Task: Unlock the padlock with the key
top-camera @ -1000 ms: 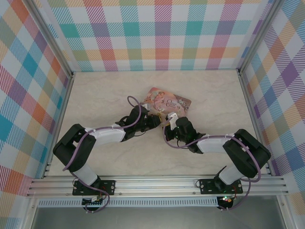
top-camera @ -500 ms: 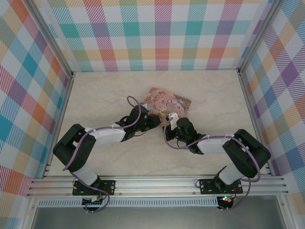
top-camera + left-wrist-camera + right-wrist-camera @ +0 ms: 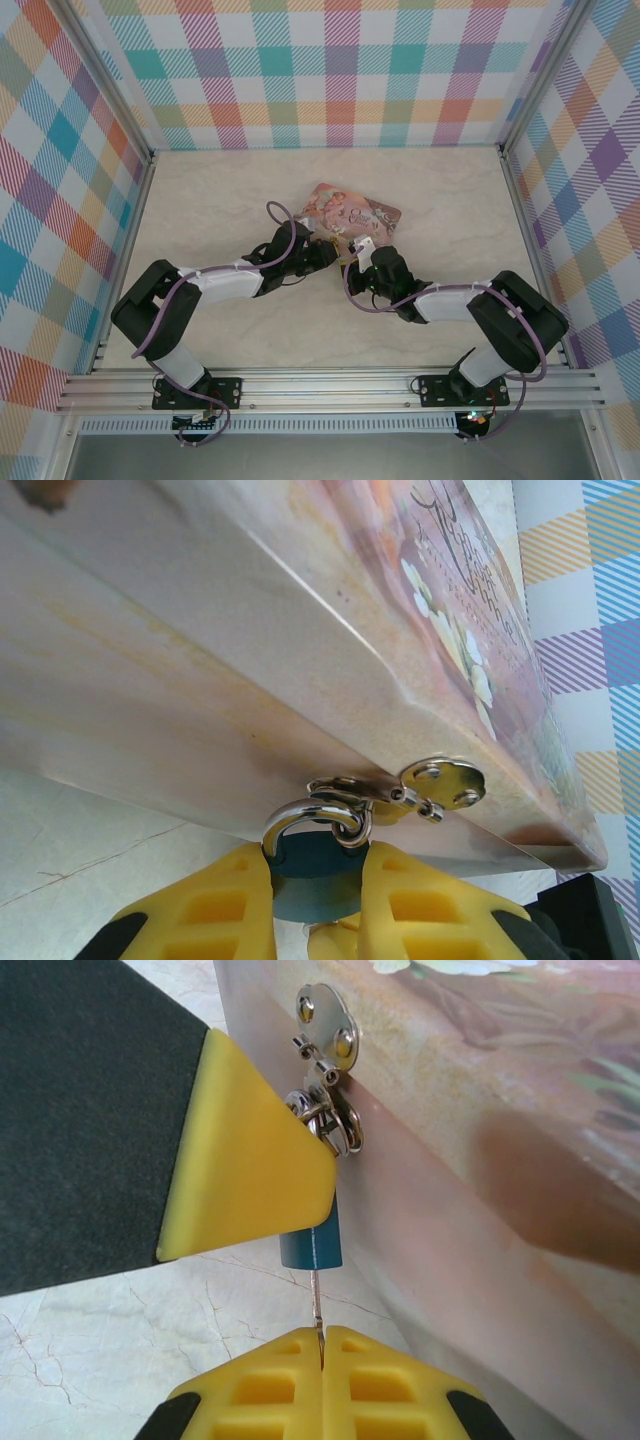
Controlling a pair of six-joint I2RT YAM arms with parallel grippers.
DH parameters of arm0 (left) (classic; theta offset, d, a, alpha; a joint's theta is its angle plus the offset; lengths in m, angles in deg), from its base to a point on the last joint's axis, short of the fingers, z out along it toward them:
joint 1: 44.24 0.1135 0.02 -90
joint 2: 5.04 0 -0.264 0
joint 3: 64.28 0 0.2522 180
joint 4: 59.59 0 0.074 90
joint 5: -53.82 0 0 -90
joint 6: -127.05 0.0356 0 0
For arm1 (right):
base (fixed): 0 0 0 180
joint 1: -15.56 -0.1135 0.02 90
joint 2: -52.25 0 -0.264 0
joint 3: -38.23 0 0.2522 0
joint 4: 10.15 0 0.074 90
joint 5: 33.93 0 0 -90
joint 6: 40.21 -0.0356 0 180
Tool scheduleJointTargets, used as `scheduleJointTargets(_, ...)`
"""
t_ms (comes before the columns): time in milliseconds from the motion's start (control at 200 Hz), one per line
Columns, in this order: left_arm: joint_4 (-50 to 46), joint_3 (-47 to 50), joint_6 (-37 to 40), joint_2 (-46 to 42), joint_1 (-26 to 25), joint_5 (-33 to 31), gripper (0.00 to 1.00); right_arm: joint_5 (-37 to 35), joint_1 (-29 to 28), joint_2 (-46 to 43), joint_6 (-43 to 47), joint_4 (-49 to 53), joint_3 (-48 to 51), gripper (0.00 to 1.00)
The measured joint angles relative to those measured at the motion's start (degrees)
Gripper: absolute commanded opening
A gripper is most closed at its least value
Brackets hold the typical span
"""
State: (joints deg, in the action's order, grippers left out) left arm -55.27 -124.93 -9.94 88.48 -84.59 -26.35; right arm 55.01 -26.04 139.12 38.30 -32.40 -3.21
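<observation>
Padlock (image 3: 312, 1245) hung by its shackle from the hasp (image 3: 330, 1025) on the near side wall of the pink tin (image 3: 352, 214). Tin sat mid-surface (image 3: 220, 200), slightly toward the far edge. Left claw (image 3: 315, 875) was clamped on the teal padlock body, one yellow finger on each side, shackle just past the fingertips. Key (image 3: 317, 1310) ran in line with the body, tip at its end face; couldn't tell if it was seated. Right claw (image 3: 322, 1345) was pinched together on the key's other end.
</observation>
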Motion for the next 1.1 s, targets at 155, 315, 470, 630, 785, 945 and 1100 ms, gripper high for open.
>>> scheduleJointTargets(155, -0.02, 0.0, -0.02, 0.0, 0.0, 0.02, 0.2, 0.37, 0.0, 0.0, 0.02, 0.02, 0.0, 0.01)
scheduleJointTargets(315, -0.02, 0.0, -0.17, 0.0, 0.0, 0.0, 0.2, 0.46, 0.0, 0.0, 0.02, 0.02, 0.0, 0.01)
scheduleJointTargets(470, -0.04, 0.0, -0.17, 0.0, 0.0, 0.0, 0.2, 0.59, 0.0, 0.0, 0.02, 0.02, 0.0, 0.01)
scheduleJointTargets(630, -0.07, 0.0, -0.17, 0.0, 0.0, 0.02, 0.2, 0.59, 0.0, 0.0, 0.07, 0.02, 0.0, 0.01)
scheduleJointTargets(785, -0.13, 0.0, -0.17, 0.0, 0.0, 0.0, 0.2, 0.57, 0.0, 0.0, 0.37, 0.07, 0.0, 0.01)
scheduleJointTargets(945, -0.22, 0.02, -0.17, 0.0, -0.02, 0.02, 0.2, 0.61, 0.0, 0.0, 0.42, 0.02, 0.31, 0.01)
scheduleJointTargets(1100, -0.22, 0.02, -0.17, 0.0, -0.02, 0.02, 0.2, 1.01, 0.0, 0.0, 0.39, 0.0, 0.59, 0.01)
